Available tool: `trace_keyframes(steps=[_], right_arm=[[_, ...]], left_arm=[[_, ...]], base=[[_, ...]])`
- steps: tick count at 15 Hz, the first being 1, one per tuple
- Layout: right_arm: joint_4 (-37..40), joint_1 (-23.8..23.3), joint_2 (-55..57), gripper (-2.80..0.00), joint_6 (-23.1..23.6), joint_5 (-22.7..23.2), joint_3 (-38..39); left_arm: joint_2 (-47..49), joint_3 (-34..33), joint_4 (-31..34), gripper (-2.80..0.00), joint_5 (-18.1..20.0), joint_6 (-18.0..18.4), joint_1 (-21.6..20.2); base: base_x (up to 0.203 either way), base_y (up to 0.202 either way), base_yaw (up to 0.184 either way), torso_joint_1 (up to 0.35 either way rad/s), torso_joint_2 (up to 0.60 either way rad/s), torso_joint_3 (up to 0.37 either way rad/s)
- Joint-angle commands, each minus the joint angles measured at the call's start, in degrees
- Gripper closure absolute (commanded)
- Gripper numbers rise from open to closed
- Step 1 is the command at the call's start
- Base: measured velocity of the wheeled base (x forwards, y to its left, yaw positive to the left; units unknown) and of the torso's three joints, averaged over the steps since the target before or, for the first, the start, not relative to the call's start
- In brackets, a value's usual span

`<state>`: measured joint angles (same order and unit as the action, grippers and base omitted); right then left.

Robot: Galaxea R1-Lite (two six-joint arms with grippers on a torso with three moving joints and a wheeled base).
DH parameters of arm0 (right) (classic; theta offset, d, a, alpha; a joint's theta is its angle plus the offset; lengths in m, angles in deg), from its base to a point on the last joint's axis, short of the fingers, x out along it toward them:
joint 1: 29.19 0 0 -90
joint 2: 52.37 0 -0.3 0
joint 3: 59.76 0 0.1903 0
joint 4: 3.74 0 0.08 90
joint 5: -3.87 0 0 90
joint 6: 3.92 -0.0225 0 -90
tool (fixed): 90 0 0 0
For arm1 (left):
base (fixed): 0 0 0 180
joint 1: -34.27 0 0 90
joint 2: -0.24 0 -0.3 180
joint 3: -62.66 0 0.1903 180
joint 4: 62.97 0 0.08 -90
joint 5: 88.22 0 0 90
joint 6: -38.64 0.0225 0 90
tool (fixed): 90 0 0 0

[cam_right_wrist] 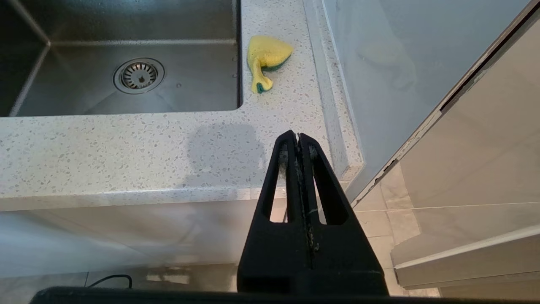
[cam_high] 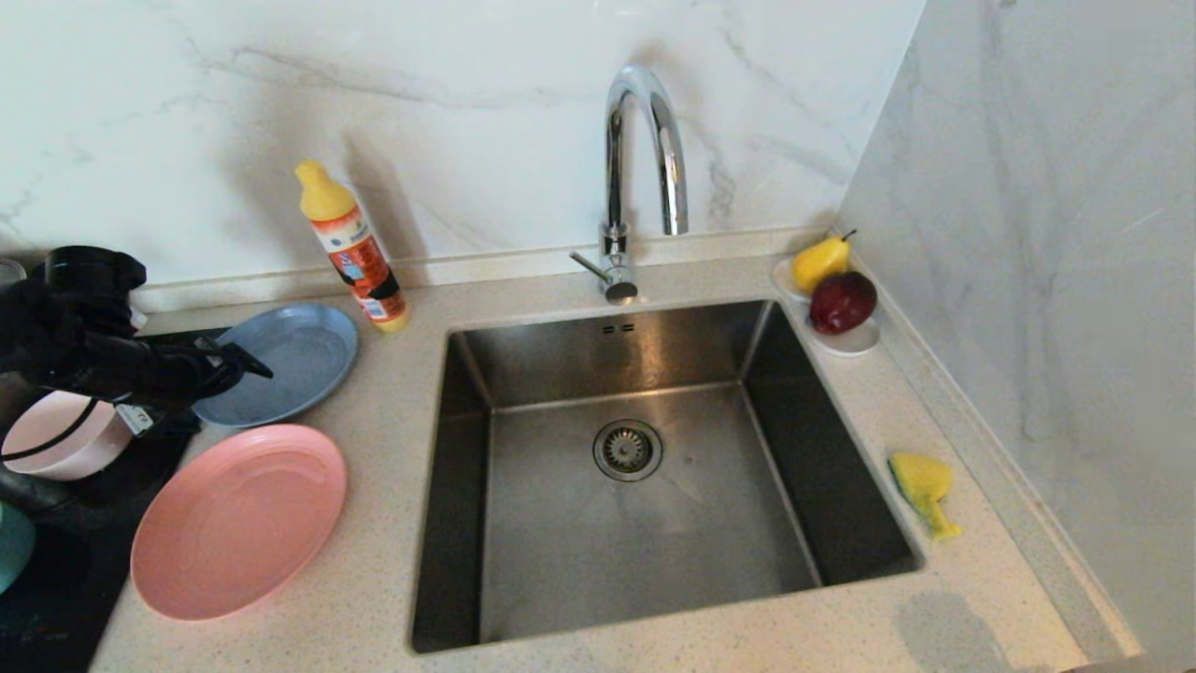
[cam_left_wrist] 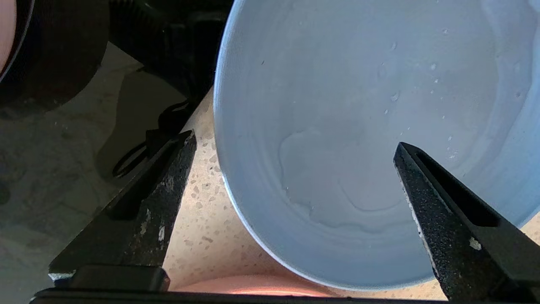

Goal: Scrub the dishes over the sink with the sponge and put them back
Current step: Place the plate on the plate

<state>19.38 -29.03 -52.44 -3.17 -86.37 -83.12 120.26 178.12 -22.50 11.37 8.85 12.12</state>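
My right gripper (cam_right_wrist: 298, 137) hangs parked above and in front of the counter edge, its jaws pressed together on nothing. My left gripper (cam_left_wrist: 295, 164) is spread wide and empty, poised over the grey-blue plate (cam_high: 285, 363), one finger above its basin and the other off its rim; I cannot tell whether it touches.

Nearest me in the head view, at about 8 o'clock, lies the salmon-pink plate (cam_high: 238, 520), flat on the counter (cam_high: 392, 439). A sliver of the teal bowl (cam_high: 13, 547) shows at the far left edge, on a dark surface there. Behind it sits the pale pink bowl (cam_high: 58, 437), partly under my left arm. The grey-blue plate is at 10 o'clock, its rim just beside the salmon one.

The sponge (cam_high: 923, 488) lies at 4 o'clock, crumpled beside the right rim of the sink (cam_high: 822, 439), which holds no dish.

I judge the job barely begun: no dish is in hand, the sponge is untouched, all four pieces left to scrub. The grey-blue plate does carry a wet film and droplets.

The counter is pale speckled stone. Farther back stand an orange bottle (cam_high: 355, 250) at 11 o'clock, the tap (cam_high: 645, 159) at 12, and a white dish (cam_high: 846, 338) bearing a pear and a dark red fruit at 2, against marble-veined walls.
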Motion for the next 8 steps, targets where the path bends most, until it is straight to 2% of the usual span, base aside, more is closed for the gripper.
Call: trace_keyframes(steps=[1, 3, 6, 7, 8], right_arm=[[-0.02, 0.02, -0.1, 0.0, 0.05, -0.02, 0.0], [-0.02, 0.02, -0.1, 0.0, 0.05, -0.02, 0.0], [-0.02, 0.02, -0.1, 0.0, 0.05, -0.02, 0.0], [-0.02, 0.02, -0.1, 0.0, 0.05, -0.02, 0.0], [-0.02, 0.02, -0.1, 0.0, 0.05, -0.02, 0.0]], left_arm=[[0.58, 0.28, 0.14, -2.8, -0.01, -0.18, 0.09], [1.46, 0.62, 0.17, -2.8, -0.12, -0.3, 0.15], [3.02, 1.44, 0.15, -2.8, -3.36, -0.35, 0.44], [3.02, 1.82, 0.56, 0.0, -3.44, -0.43, 0.44], [2.94, 2.04, 0.57, 0.0, -3.44, -0.44, 0.44]], base=[[0.0, 0.0, 0.0, 0.0, 0.0, 0.0], [0.0, 0.0, 0.0, 0.0, 0.0, 0.0], [0.0, 0.0, 0.0, 0.0, 0.0, 0.0], [0.0, 0.0, 0.0, 0.0, 0.0, 0.0], [0.0, 0.0, 0.0, 0.0, 0.0, 0.0]])
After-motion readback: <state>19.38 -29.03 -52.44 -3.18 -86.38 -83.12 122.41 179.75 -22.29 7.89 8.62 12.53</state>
